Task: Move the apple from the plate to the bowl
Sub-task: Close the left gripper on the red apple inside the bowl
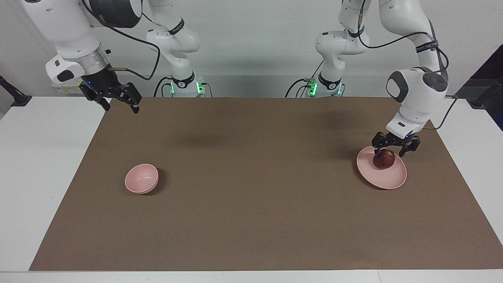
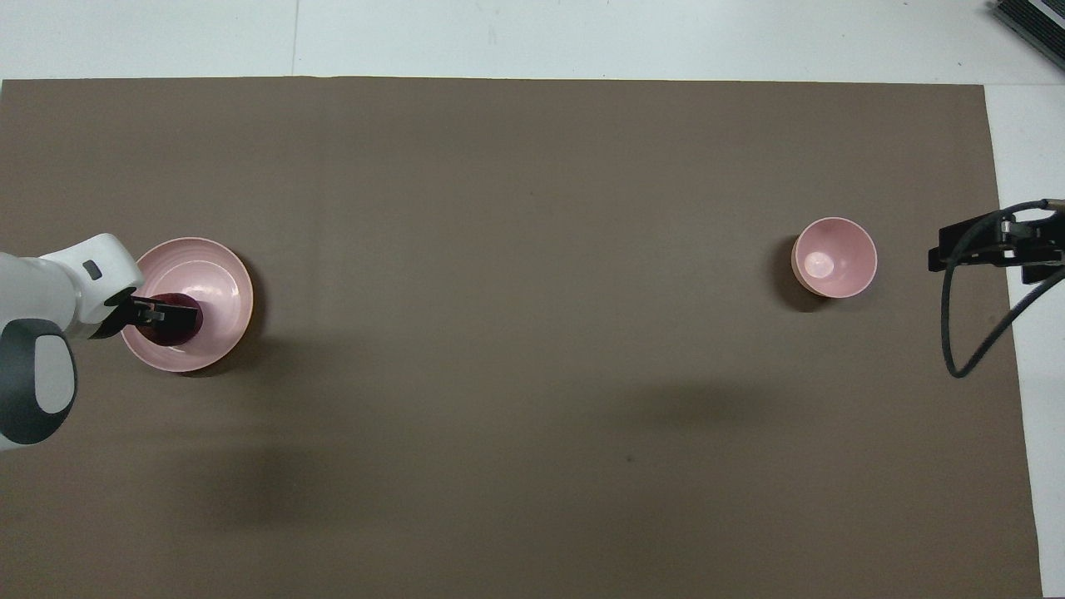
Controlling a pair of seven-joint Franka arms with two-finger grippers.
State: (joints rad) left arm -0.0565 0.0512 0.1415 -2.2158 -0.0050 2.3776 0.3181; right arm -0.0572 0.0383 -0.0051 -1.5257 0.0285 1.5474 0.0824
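Brown-matted worktop (image 1: 251, 220) carrying one pale pink plate (image 1: 393, 181) bearing one dark red apple (image 1: 384, 160), one pale pink bowl (image 1: 141, 179), left end effector (image 1: 390, 149) hovering spread over the apple, right end effector (image 1: 119, 105) waiting spread apart

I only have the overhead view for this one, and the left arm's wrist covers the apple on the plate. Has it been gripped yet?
Observer: Not yet. From the facing view, the left gripper is low over the apple, its jaws open on either side of the top.
Operator: Is the apple lifted at all?
Observer: No, it rests on the plate, on the part nearer to the robots.
Operator: And the right gripper? I see only its tip.
Observer: The right gripper waits raised over the mat's side edge by the bowl, jaws open.
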